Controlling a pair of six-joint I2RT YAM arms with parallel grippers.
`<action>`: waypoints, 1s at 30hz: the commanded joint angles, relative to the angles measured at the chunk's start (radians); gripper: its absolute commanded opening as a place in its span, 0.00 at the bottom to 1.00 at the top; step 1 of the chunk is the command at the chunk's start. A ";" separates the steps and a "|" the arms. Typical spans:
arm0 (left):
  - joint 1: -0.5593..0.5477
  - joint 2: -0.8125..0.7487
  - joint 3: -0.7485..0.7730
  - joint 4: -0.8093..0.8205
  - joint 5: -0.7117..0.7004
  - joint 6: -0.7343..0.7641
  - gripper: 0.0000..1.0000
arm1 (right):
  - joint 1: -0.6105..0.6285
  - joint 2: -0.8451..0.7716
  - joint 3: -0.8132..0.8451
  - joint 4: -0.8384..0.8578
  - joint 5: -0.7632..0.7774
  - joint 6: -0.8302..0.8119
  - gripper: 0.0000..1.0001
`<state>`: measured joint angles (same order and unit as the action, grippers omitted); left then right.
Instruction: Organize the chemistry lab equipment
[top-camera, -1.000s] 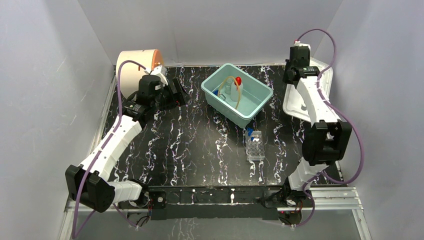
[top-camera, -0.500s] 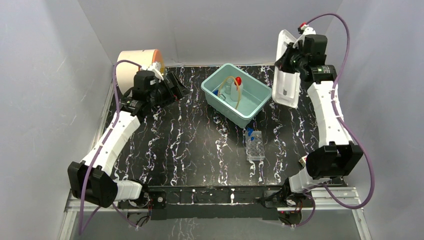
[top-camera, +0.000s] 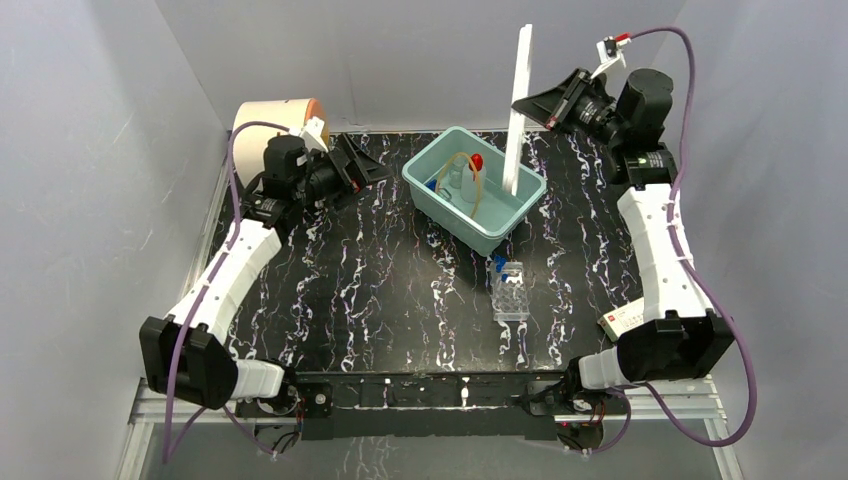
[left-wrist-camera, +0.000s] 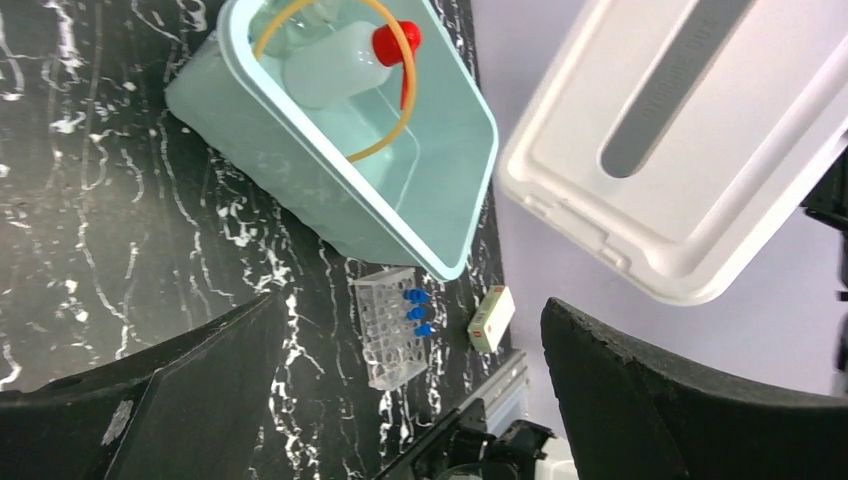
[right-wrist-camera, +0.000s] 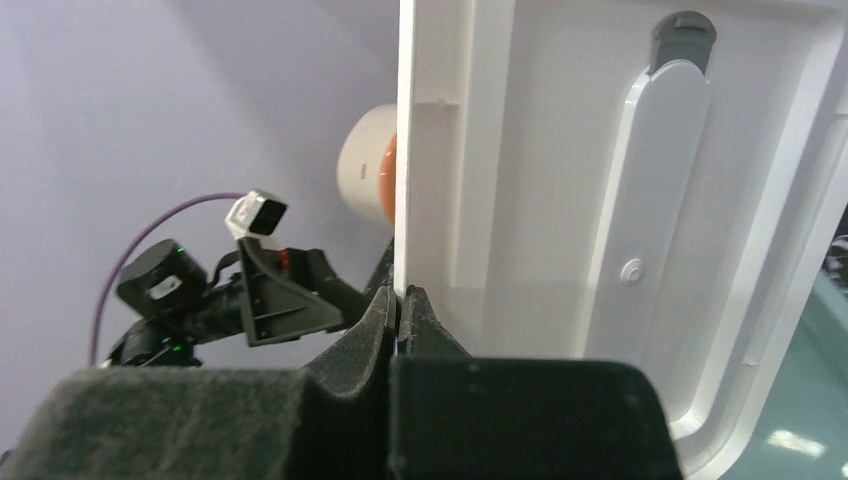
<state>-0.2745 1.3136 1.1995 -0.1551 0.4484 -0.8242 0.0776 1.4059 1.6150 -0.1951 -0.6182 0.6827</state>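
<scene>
A teal bin (top-camera: 447, 218) at the back middle holds the white squeeze bottle (top-camera: 468, 180) with its red nozzle and the yellowish tubing (top-camera: 451, 163); both also show in the left wrist view, bottle (left-wrist-camera: 335, 70) and tubing (left-wrist-camera: 385, 145). In front of the bin stands the clear tube rack (top-camera: 511, 295) with blue-capped tubes (left-wrist-camera: 415, 312) at its far end. My right gripper (top-camera: 527, 103) is shut on the edge of a white lid (top-camera: 518, 110), held upright on edge above the bin's right side. My left gripper (top-camera: 372, 165) hovers open left of the bin, holding nothing.
A big cream drum (top-camera: 275, 120) with an orange face stands in the back left corner behind the left arm. A small white box (top-camera: 625, 318) with a red mark lies by the table's right edge. Grey walls enclose the black marbled table on three sides.
The right arm lifted the white lid off the table's right side and swung it left, upright over the bin. The left gripper opened wider and pulled back slightly.
</scene>
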 joint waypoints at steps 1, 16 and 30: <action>0.009 0.025 -0.003 0.073 0.130 -0.099 0.98 | 0.038 -0.027 -0.056 0.325 -0.131 0.238 0.00; 0.008 0.140 0.015 -0.045 0.178 -0.126 0.98 | 0.119 -0.024 -0.246 0.599 -0.070 0.609 0.00; 0.003 0.297 0.077 -0.029 0.268 -0.076 0.98 | 0.097 -0.076 -0.451 0.637 0.031 0.624 0.00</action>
<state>-0.2710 1.5990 1.2179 -0.1848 0.6415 -0.9150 0.1925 1.3930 1.1965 0.3161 -0.6235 1.3033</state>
